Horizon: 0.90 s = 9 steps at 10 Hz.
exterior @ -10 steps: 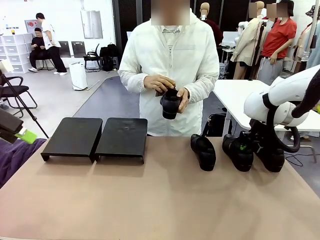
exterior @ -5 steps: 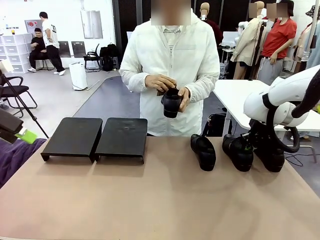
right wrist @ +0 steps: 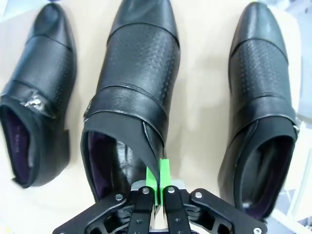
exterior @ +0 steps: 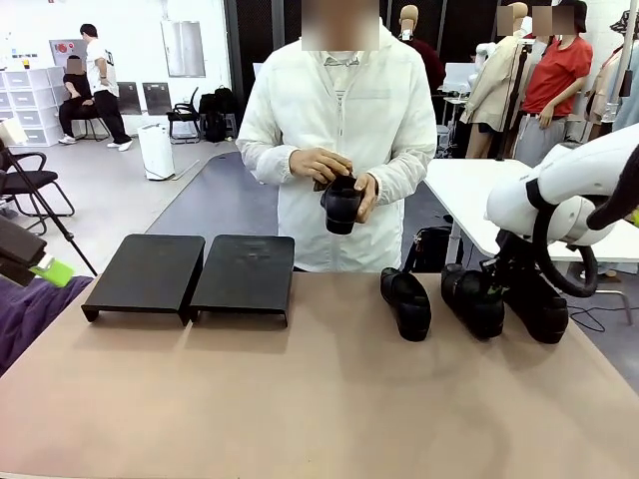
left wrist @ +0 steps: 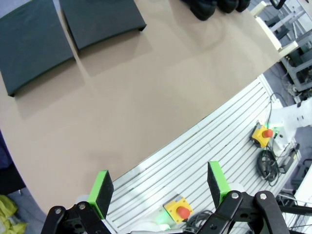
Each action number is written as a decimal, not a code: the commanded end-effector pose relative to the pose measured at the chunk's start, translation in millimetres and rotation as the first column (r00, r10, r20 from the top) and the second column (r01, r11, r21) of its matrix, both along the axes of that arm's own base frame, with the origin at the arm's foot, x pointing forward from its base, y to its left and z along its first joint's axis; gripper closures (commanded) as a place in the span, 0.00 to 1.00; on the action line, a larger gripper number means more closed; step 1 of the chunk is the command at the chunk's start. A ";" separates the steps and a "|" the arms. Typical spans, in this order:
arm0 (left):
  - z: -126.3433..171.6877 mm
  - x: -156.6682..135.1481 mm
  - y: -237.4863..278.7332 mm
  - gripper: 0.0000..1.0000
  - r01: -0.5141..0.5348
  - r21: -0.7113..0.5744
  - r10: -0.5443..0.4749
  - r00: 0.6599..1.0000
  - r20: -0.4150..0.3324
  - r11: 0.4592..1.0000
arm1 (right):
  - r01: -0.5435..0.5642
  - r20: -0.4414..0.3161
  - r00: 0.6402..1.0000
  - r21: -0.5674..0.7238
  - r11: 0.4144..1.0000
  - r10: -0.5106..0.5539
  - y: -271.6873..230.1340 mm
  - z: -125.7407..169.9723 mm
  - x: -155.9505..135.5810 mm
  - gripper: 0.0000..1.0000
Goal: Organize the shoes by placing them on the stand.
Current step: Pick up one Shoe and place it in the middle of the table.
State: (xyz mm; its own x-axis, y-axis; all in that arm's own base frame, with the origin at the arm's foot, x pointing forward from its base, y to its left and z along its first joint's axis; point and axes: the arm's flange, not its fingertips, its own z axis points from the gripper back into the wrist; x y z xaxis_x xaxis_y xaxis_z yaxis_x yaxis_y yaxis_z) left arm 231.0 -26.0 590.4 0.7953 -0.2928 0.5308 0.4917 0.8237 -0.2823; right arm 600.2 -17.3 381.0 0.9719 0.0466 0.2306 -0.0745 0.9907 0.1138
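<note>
Pinching the rear collar flap of the middle shoe [right wrist: 139,73], the right gripper [right wrist: 159,178] was seen with its green pads pressed together on the leather, a thin edge probably chosen because it suits a lift. That shoe and the neighbouring shoes [right wrist: 36,92] were lined up near the table's [exterior: 300,399] far right edge. The stand [exterior: 190,271] was set at the far left edge, unloaded. The left gripper [left wrist: 158,187] was held jaws apart off the near edge, seemingly kept clear. A fourth shoe [exterior: 340,205] was held in the person's hands [exterior: 319,165].

Observe three shoes [exterior: 407,302] on tabletop [exterior: 300,399] right of stand [exterior: 190,271], fourth shoe [exterior: 341,208] in person's hands [exterior: 319,165], right end effector [exterior: 495,273] down at middle shoe [exterior: 471,301].
</note>
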 end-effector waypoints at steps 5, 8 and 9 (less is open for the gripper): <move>1.5 0.1 1.8 0.00 0.017 -0.014 -0.017 1.000 -0.002 1.000 | -0.070 -0.077 0.993 0.262 0.963 0.093 33.3 196.4 -175.5 1.00; 1.5 0.1 1.8 0.00 0.017 -0.014 -0.017 1.000 -0.002 1.000 | 0.041 -0.011 0.999 0.258 0.965 -0.039 26.0 235.2 -286.8 1.00; 1.5 0.1 1.8 0.00 0.017 -0.014 -0.017 1.000 -0.002 1.000 | 0.112 -0.004 0.993 0.262 0.959 -0.115 21.0 233.2 -305.9 1.00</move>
State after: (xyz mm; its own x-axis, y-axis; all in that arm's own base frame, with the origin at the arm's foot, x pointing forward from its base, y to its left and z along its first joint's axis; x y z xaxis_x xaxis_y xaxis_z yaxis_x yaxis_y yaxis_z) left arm 230.9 -25.7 590.6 0.7958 -0.2926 0.5302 0.4912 0.8239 -0.2827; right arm 298.4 7.4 630.2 0.9772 -0.0332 0.2099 -0.0506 0.9229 0.3816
